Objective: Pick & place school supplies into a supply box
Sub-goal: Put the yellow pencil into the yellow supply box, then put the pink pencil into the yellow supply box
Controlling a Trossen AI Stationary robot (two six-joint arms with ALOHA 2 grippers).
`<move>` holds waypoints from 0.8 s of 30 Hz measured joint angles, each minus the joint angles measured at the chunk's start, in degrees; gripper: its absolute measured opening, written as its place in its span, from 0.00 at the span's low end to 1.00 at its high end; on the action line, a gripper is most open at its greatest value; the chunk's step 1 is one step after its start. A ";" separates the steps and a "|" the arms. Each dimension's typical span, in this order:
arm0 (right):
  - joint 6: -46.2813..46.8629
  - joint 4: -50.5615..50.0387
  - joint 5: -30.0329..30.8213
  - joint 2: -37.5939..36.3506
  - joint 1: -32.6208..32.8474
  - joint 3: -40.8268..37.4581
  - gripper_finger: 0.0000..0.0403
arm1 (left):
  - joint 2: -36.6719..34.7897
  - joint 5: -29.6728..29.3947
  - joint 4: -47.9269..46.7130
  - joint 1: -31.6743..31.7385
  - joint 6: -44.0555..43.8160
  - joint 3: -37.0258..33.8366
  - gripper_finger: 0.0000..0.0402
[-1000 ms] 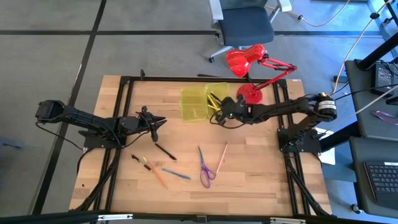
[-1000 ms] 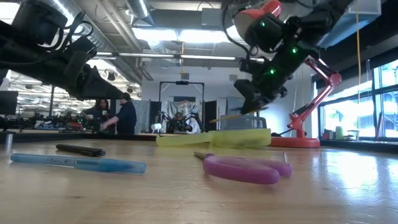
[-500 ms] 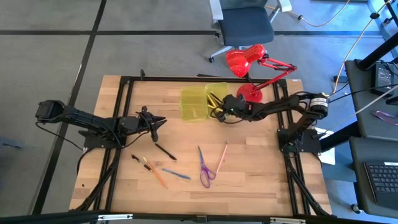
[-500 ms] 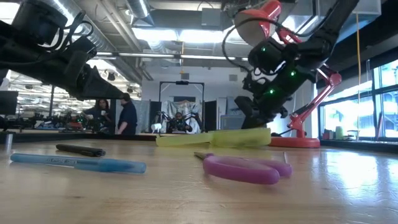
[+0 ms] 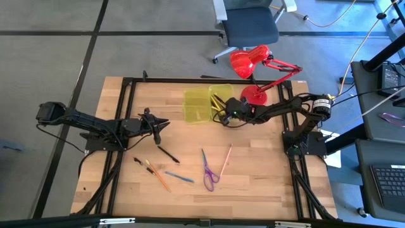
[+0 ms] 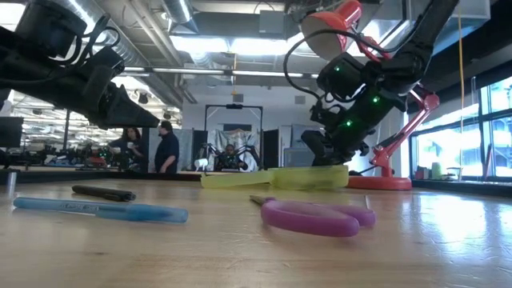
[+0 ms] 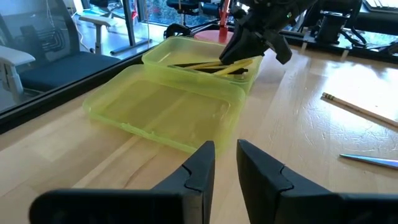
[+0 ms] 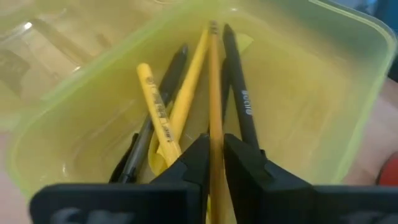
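Observation:
The supply box lies open near the table's far edge, its left half (image 5: 197, 105) bare. Its right half (image 5: 221, 96) holds a yellow pen (image 8: 155, 112), a black pen (image 8: 239, 93) and others. My right gripper (image 8: 214, 165) is low over that right half (image 6: 316, 156), shut on an orange pencil (image 8: 213, 93). My left gripper (image 5: 157, 132) waits left of the box, its fingers (image 7: 225, 155) a narrow gap apart with nothing between them. Purple scissors (image 5: 209, 171), a pink pencil (image 5: 226, 160), a blue pen (image 5: 180, 177) and a black pen (image 5: 168, 154) lie flat on the table. My right gripper has the orange pencil's shaft (image 8: 214, 134) pinched between its two fingers. The fingers slant down from the table's right, and the pencil runs forward along them. Its far end (image 8: 212, 28) reaches the box's far wall, among the other pens.
A red desk lamp (image 5: 253, 63) stands just behind and right of the box. Black rails (image 5: 126, 114) run along the table's left and right sides. People stand in the room beyond the table (image 6: 152, 148). Bare wood lies between the box and the loose supplies.
My right gripper has come down toward the box's right half and shifted slightly toward the table's far edge. The pencil, which a second ago showed level above the box in the low view, has sunk out of sight behind the box's wall.

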 joint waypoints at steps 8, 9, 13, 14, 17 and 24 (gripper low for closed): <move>-1.84 -0.14 -2.88 -0.03 0.00 1.59 0.33 | 0.00 0.02 0.00 0.00 -0.02 0.00 0.16; -2.09 -0.82 -2.90 -0.11 0.00 1.87 0.36 | 0.00 0.13 0.00 0.00 -0.05 0.00 0.16; -7.00 -5.26 -6.21 -3.71 0.00 2.69 0.41 | 0.00 0.42 0.00 0.00 -1.55 0.00 0.15; -9.76 -6.24 -8.97 -5.36 0.11 2.71 0.41 | 0.00 0.42 0.00 0.00 -1.52 0.00 0.15; -20.92 -10.41 -24.02 -10.80 0.59 2.80 0.41 | 0.00 0.42 0.00 0.00 -1.50 0.00 0.15; -43.68 -19.37 -51.78 -18.93 0.60 -0.74 0.41 | 0.00 0.42 -0.01 0.00 -1.47 0.00 0.15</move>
